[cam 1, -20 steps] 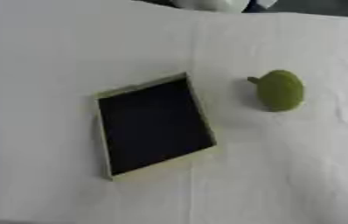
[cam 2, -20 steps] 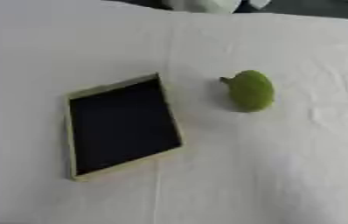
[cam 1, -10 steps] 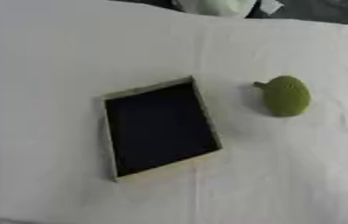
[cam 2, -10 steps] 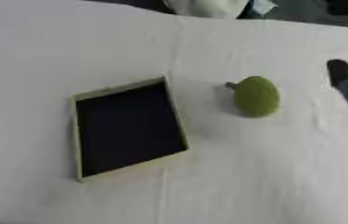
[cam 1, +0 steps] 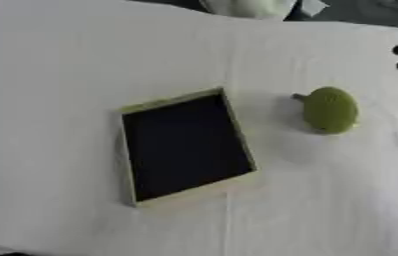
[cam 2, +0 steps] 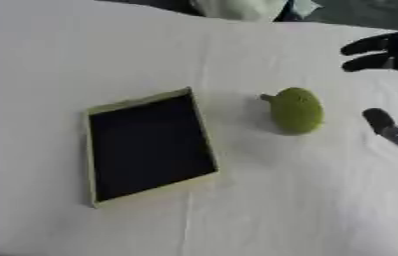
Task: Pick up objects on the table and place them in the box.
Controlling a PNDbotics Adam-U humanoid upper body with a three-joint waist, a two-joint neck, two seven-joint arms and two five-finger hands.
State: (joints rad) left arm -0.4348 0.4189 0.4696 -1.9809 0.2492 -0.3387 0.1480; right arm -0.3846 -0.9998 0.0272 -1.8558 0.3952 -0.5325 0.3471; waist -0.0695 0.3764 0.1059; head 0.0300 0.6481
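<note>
Right robot hand (cam 2: 393, 52) cut by edge

A box (cam 2: 148, 146) is set flat on the surface (cam 2: 80, 60), left of the middle, turned askew so that its near corner points toward the lower left. Nothing can be seen lying in it. To its right and a little farther back, apart from it, a round fruit (cam 2: 295, 110) is laid on the surface, its stem end turned toward the box. Right of the fruit, at the view's right edge, the right hand (cam 2: 395, 52) is held with its fingers spread, one part behind the fruit and one part beside it, clear of it.
</note>
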